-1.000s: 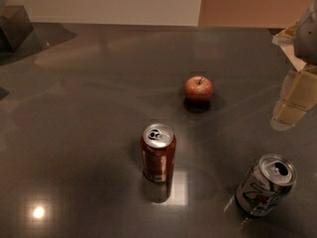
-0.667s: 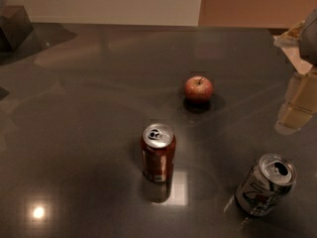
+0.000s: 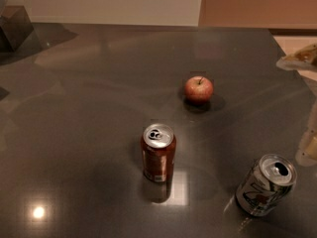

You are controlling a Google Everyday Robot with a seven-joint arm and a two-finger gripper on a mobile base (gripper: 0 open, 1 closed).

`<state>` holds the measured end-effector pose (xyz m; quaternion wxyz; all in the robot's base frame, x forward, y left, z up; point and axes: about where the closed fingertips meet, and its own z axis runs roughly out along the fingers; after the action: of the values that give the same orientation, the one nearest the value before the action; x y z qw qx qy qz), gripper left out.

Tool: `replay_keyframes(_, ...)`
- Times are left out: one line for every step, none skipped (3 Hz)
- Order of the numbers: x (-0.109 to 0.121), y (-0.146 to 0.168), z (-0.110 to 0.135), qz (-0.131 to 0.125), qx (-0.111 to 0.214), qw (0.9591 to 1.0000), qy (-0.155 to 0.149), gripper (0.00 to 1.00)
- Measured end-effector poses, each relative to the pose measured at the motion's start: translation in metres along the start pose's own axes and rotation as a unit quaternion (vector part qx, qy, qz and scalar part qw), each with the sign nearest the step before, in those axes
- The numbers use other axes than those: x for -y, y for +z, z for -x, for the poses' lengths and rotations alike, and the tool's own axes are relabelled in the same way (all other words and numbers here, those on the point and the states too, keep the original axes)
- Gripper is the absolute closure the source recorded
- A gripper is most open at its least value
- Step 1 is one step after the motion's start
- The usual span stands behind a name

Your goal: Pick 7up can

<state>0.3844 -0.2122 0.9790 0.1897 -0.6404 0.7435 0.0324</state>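
The 7up can (image 3: 266, 185) stands on the dark table (image 3: 89, 123) at the lower right. It is silver-white with a dark slanted "7" and an opened shiny top. Only pale parts of my gripper (image 3: 309, 147) show at the right edge of the camera view, above and to the right of the can and apart from it. The rest of the gripper is cut off by the frame edge.
A red-brown can (image 3: 158, 153) stands upright near the table's middle, left of the 7up can. A red apple (image 3: 199, 89) lies behind them. A dark box (image 3: 15, 28) sits at the far left corner. The table's right edge shows at the upper right, well away from the 7up can.
My gripper has moved to the right and now shows less at the frame edge. The cans and the apple have not moved.
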Motion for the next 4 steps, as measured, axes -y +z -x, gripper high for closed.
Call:
replay_keyframes(-0.03, 0.011, -0.006, 0.033, 0.014, 0.9991, -0.021, 0.0)
replay_keyframes(-0.055, 0.027, -0.011, 0.061, 0.023, 0.9969, -0.045, 0.0)
replay_keyframes(-0.073, 0.04, -0.011, 0.08, 0.037, 0.9941, -0.064, 0.0)
replay_keyframes(-0.086, 0.055, -0.013, 0.096, 0.048, 0.9913, -0.076, 0.0)
